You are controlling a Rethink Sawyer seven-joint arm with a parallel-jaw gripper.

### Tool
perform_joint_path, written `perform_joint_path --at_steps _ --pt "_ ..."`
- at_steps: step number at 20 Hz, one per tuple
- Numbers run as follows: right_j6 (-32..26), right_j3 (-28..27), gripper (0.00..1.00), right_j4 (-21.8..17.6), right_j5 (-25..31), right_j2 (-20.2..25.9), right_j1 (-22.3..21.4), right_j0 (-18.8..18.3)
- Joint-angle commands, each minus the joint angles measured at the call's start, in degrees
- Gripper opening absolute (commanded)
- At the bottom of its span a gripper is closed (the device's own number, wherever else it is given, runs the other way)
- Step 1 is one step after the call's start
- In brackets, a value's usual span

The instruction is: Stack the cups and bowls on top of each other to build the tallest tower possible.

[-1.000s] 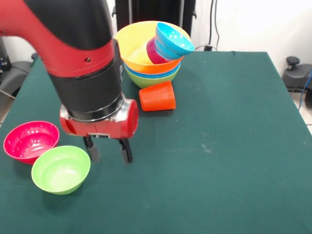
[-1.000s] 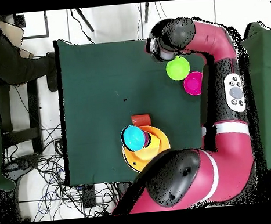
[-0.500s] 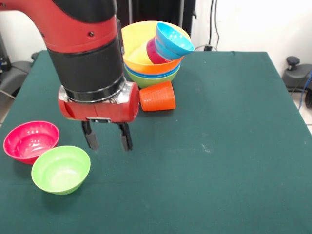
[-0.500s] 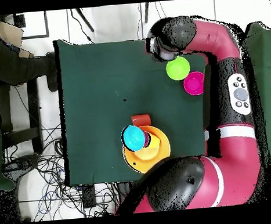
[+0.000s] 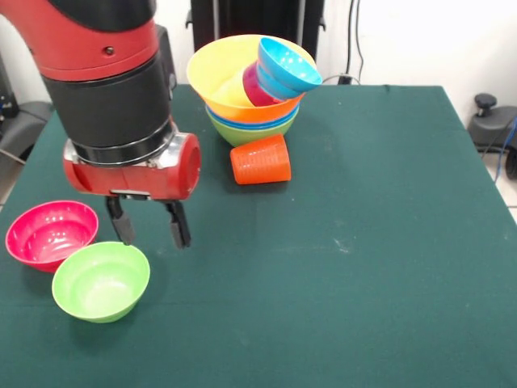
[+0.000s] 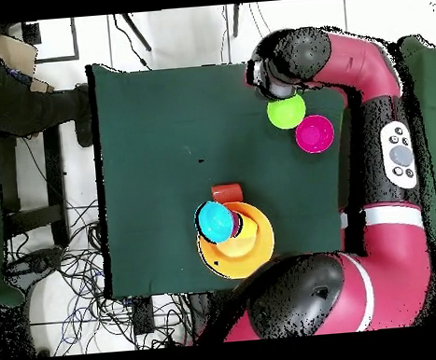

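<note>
The tower [image 5: 250, 81] [image 6: 236, 240] stands at the table's far side: a green bowl lowest, a blue rim above, then the wide orange-yellow bowl. Inside that bowl a purple cup [image 5: 255, 85] leans with a small light-blue bowl [image 5: 287, 69] [image 6: 213, 220] tilted on it. The ribbed orange-red cup [image 5: 261, 160] [image 6: 226, 192] lies on its side beside the tower. A pink-red bowl [image 5: 50, 233] [image 6: 314, 134] and a small green bowl [image 5: 101, 280] [image 6: 286, 112] sit at the near left. My gripper [image 5: 149, 230] hangs open and empty high above the table, by the green bowl's near right side.
The green table [image 5: 363, 242] stretches wide to the right. A person's dark trouser leg reaches to the table's edge in the overhead view. Cables lie on the floor [image 6: 60, 265] beside the table.
My arm has swung toward the green and pink-red bowls and risen slightly. The fingers stayed open. Nothing on the table has moved.
</note>
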Motion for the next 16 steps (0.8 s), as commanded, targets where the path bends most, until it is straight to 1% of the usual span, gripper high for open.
perform_joint_path --at_steps 1,8,11,16 --pt "-19.3 4.5 1.00 -6.0 -3.1 1.3 1.8 -0.7" --pt "-21.6 1.6 1.00 -6.8 -4.5 2.5 5.3 -1.5" --pt "-22.0 2.2 1.00 -6.9 -7.5 3.2 6.1 -2.1" --pt "-23.3 1.9 1.00 -8.2 -11.6 3.9 7.0 -2.6"
